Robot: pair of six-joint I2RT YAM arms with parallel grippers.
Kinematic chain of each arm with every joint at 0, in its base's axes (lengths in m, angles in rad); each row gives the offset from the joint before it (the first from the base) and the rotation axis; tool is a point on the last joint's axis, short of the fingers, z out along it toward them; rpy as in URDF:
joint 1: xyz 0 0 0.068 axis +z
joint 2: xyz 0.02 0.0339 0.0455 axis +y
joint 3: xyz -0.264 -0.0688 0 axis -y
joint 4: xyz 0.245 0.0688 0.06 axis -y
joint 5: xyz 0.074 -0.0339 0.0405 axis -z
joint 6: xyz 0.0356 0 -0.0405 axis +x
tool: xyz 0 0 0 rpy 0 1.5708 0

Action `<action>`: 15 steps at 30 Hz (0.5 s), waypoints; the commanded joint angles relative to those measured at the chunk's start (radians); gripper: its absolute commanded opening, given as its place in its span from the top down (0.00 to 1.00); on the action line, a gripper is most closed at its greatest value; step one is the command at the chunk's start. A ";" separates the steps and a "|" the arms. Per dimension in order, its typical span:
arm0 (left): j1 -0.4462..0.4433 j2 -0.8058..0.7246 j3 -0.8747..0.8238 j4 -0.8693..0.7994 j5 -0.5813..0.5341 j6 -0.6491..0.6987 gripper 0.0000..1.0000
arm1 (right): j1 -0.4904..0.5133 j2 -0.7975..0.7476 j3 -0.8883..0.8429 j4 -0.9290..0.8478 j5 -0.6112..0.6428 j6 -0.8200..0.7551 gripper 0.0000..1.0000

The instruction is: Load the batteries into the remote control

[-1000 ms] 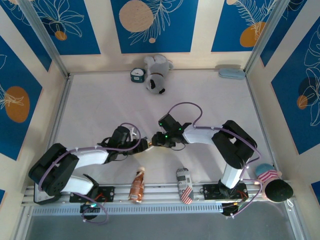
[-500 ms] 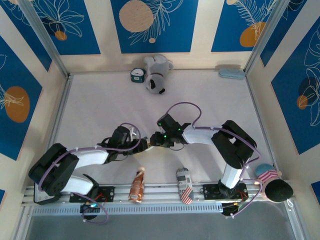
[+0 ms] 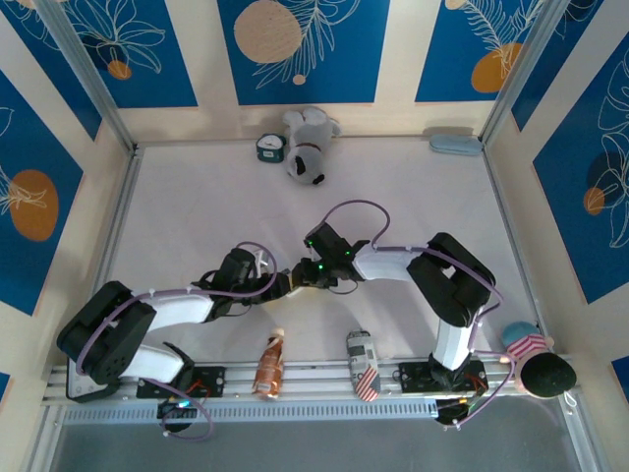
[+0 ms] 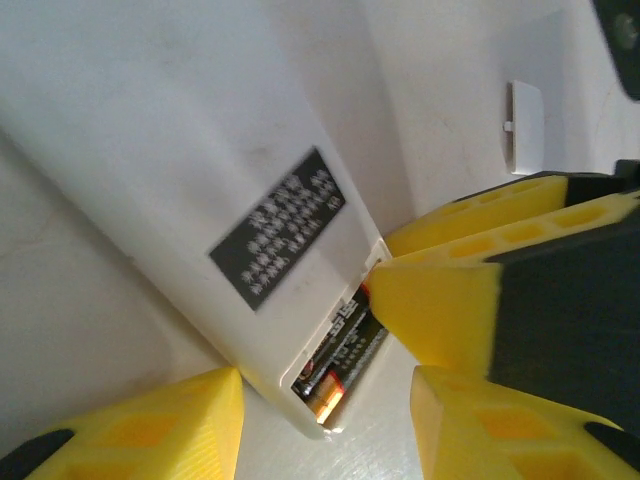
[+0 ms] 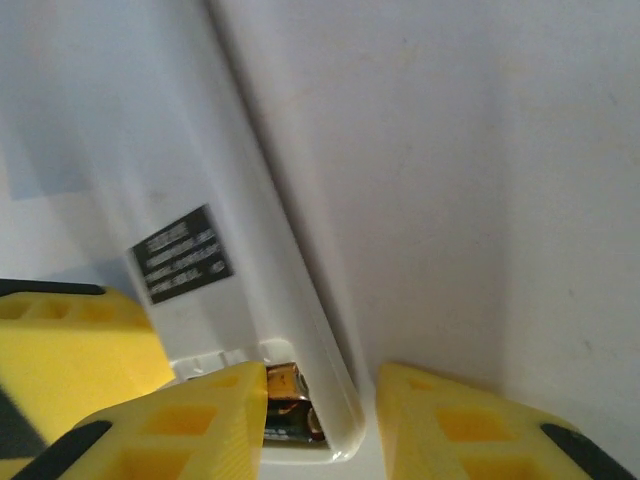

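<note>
White remote control [image 4: 200,180] has its battery [image 4: 335,365] end inside left and right jaws, both part open, grip unclear.

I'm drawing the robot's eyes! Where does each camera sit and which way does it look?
Top external: high behind the arms, looking down at the table; both arms show, left gripper and right gripper close together mid-table.
Left wrist: on the left wrist, looking along its yellow fingers at the remote control and a battery.
Right wrist: on the right wrist, looking past its yellow fingers at the remote control.
Shared: both wrist views show the battery in the open compartment.
</note>
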 commanded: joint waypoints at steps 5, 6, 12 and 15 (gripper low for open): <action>-0.010 -0.005 -0.013 0.017 -0.014 -0.003 0.53 | 0.013 0.017 -0.011 -0.037 0.005 -0.028 0.67; -0.011 -0.005 -0.013 0.017 -0.015 -0.004 0.53 | 0.013 0.017 -0.015 -0.041 0.010 -0.031 0.67; -0.011 0.000 -0.014 0.024 -0.015 -0.011 0.53 | 0.010 -0.005 -0.021 -0.048 0.026 -0.035 0.66; -0.010 -0.001 -0.014 0.027 -0.016 -0.020 0.53 | 0.004 -0.044 -0.005 -0.076 0.041 -0.047 0.61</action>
